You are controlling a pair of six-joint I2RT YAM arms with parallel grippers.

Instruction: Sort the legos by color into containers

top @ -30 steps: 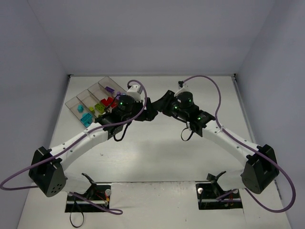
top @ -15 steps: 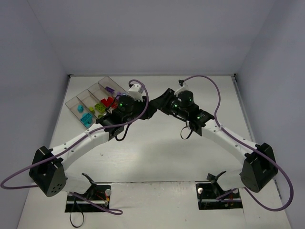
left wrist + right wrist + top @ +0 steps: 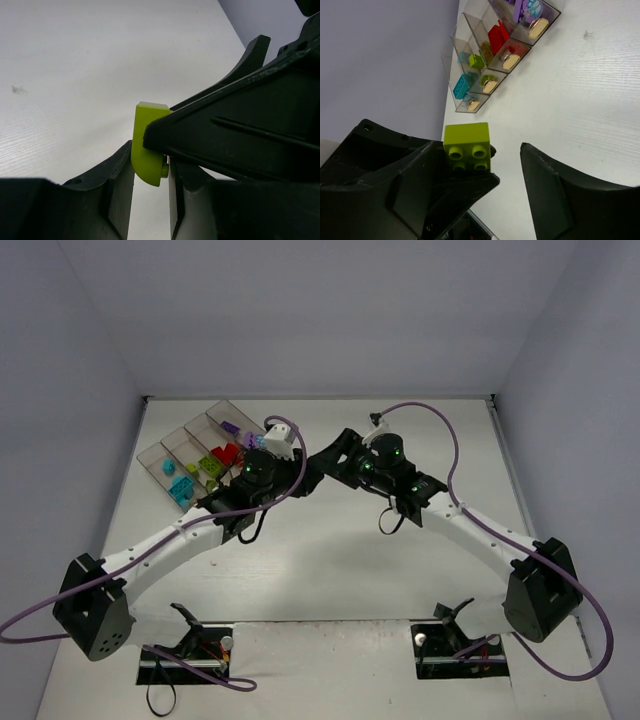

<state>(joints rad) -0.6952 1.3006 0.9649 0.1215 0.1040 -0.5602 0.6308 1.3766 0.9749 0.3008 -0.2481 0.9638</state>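
A lime green lego [image 3: 149,150] hangs in the air above the table, pinched between the fingers of my left gripper [image 3: 151,182]. My right gripper [image 3: 492,150] faces it with its jaws spread. One of its fingers [image 3: 560,190] stands well clear of the lime green lego [image 3: 467,142]; the other lies against the brick. In the top view the left gripper [image 3: 305,473] and the right gripper [image 3: 330,455] meet at mid-table. The containers [image 3: 172,440] sit at the back left, holding cyan [image 3: 181,490], lime [image 3: 210,465], red [image 3: 228,453] and purple [image 3: 232,427] legos.
In the right wrist view the containers [image 3: 470,30] lie beside the left wall, with the white tabletop [image 3: 580,85] to their right. Purple cables [image 3: 455,455] loop over both arms.
My left gripper has shut on the lime green lego, and my right gripper's jaws have opened off it. My right wrist shifted slightly left.
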